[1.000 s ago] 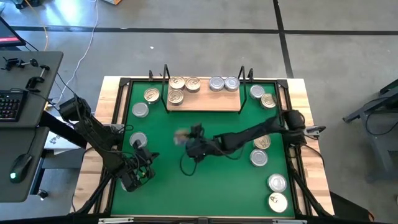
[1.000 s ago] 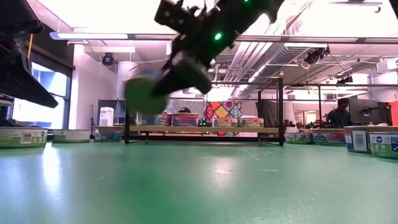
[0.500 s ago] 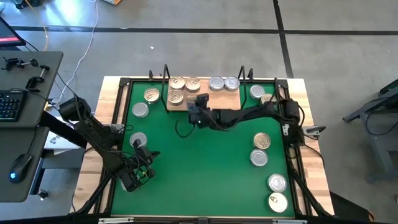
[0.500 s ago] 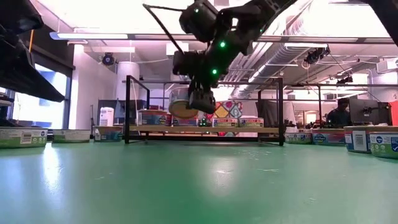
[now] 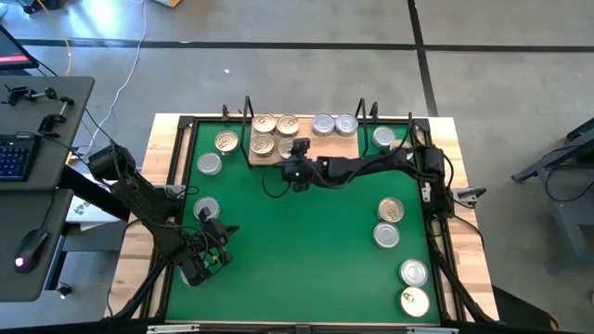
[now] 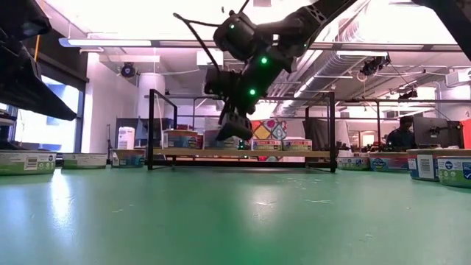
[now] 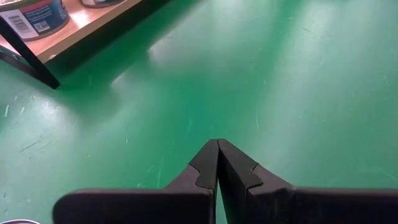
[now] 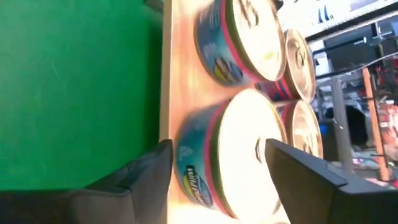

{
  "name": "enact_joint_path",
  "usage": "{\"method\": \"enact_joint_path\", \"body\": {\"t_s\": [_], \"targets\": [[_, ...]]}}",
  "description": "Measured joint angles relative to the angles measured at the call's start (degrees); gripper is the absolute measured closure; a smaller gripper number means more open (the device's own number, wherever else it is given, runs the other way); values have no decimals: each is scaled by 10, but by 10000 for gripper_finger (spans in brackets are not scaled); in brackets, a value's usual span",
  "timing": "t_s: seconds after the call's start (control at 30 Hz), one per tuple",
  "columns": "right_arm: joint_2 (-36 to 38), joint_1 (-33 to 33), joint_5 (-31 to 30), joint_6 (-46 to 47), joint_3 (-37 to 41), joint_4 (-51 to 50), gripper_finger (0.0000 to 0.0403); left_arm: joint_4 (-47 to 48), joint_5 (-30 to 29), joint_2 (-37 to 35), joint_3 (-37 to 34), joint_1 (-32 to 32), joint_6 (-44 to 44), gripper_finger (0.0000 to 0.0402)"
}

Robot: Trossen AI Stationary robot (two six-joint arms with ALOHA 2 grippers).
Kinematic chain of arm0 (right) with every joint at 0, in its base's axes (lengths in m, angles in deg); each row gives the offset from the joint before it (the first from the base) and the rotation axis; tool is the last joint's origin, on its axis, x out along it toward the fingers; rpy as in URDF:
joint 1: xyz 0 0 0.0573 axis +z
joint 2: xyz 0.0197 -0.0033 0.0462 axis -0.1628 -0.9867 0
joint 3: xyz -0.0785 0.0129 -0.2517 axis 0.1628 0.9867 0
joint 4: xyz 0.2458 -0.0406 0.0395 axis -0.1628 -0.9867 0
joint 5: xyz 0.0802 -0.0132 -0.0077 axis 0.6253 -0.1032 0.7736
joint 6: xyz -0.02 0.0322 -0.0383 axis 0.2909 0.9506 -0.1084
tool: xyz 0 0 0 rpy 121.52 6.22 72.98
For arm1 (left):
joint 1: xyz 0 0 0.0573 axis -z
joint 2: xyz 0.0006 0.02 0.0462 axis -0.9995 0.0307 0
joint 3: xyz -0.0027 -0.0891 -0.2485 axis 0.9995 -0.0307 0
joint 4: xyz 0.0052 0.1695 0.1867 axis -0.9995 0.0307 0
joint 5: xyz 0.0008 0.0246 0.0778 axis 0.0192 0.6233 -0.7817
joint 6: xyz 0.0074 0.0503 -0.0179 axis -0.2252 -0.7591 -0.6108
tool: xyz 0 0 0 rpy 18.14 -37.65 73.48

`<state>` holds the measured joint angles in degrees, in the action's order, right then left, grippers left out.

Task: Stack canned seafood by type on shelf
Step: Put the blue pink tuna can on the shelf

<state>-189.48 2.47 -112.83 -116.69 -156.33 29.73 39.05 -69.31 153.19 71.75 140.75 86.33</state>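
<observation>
1. The right gripper is hanging over the shelf, jaws apart, a tin sitting on the board between its fingers
2. The left gripper is resting jaws together over the mat

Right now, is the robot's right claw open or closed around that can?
Open. The right gripper has its fingers spread beside the tin, which sits on the shelf.

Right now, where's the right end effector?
In the high view the right end effector is at the front edge of the wooden shelf, left of centre, its fingers straddling a gold-lidded tin beside the other gold-lidded tins.
</observation>
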Motion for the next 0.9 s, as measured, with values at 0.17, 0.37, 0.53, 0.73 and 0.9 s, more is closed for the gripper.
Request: {"method": "enact_joint_path", "body": {"t_s": [0.17, 0.37, 0.53, 0.73, 0.9], "targets": [[0, -2, -5, 13, 0, 36, 141, 0, 0, 0, 0, 0, 0, 402], [30, 10, -4, 27, 0, 24, 141, 0, 0, 0, 0, 0, 0, 401], [89, 2, 62, 116, -1, -107, 176, -1, 0, 0, 0, 0, 2, 401], [87, -61, 133, 259, 6, -181, 277, -4, 0, 0, 0, 0, 1, 402], [58, -78, 190, 290, 21, -111, 360, -5, -3, 0, 0, 0, 1, 402]]}}
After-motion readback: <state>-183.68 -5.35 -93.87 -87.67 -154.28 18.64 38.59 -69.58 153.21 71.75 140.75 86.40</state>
